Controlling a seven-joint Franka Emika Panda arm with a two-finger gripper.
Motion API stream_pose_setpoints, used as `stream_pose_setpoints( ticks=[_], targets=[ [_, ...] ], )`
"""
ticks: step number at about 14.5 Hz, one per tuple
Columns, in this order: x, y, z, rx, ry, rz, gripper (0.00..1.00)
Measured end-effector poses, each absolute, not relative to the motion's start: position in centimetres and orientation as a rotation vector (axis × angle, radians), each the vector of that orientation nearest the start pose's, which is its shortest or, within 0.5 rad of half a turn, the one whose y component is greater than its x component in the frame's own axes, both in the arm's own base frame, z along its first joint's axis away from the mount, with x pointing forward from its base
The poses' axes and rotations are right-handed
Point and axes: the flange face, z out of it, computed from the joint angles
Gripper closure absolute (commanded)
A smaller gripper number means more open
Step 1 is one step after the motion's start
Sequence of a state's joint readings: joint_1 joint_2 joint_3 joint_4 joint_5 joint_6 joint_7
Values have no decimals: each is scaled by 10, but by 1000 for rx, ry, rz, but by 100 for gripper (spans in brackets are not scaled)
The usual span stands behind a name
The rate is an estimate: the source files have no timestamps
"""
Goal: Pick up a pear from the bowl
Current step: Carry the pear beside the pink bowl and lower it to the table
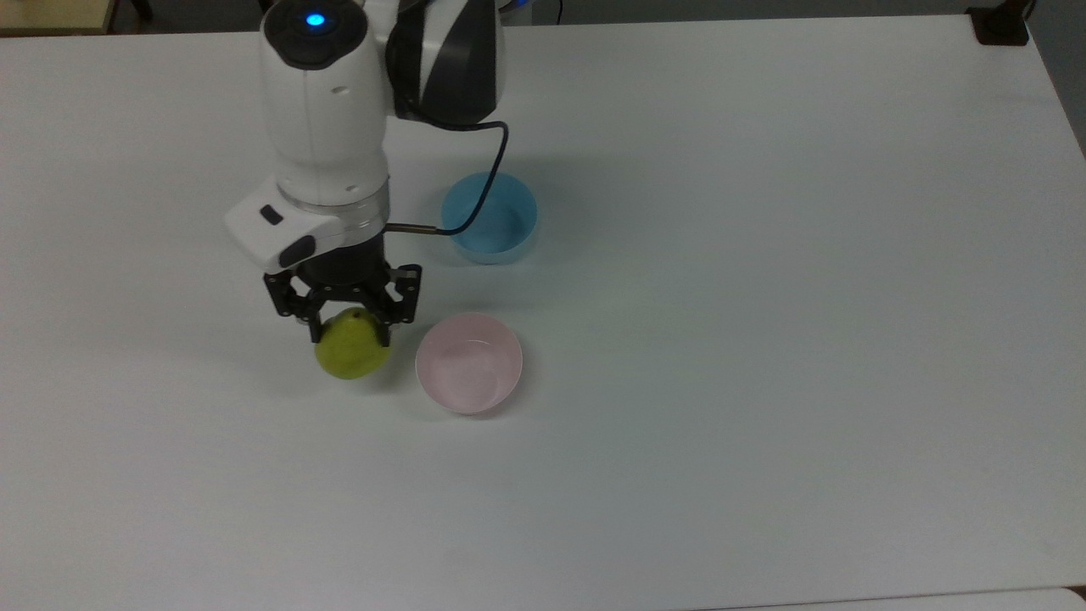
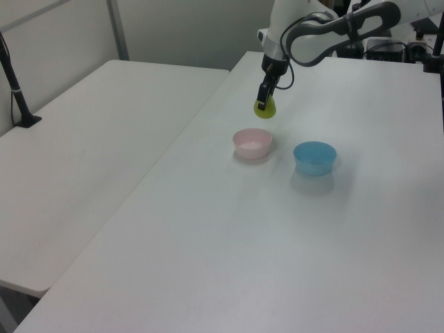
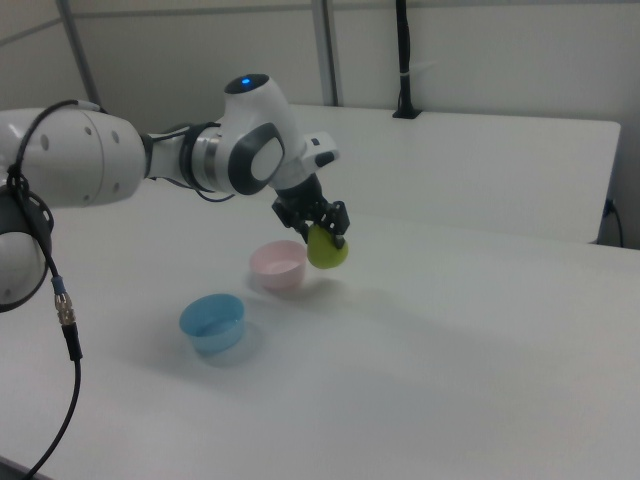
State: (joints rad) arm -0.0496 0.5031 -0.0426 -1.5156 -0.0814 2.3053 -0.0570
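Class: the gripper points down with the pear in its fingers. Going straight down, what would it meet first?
Most likely bare table. The gripper holds the pear beside the pink bowl, not over it, though depth is hard to judge.

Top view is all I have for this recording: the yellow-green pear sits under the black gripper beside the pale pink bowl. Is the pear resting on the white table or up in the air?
Observer: Up in the air. In the right view the yellow-green pear hangs from the black two-finger gripper, higher than the rim of the pale pink bowl.
Operator: Anything left inside that bowl?
Observer: No; the left view shows its plain inside with nothing in it.
Operator: And the light blue bowl?
Observer: The right view shows it standing apart from the pink one, upright on the white table.
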Motion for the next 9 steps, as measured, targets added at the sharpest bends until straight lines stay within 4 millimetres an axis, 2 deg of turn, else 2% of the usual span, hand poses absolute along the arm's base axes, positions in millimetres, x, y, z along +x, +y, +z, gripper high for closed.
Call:
stream_pose_setpoints(
  ticks=[5, 6, 7, 8, 9],
  targets=[
    [727, -96, 366, -3229, 6, -534, 52],
    [729, -103, 355, -3238, 2, -552, 46],
    [729, -108, 350, -3242, 5, -556, 45],
    [729, -112, 346, -3245, 10, -555, 30],
    [729, -116, 343, -3248, 17, -550, 21]
  ],
)
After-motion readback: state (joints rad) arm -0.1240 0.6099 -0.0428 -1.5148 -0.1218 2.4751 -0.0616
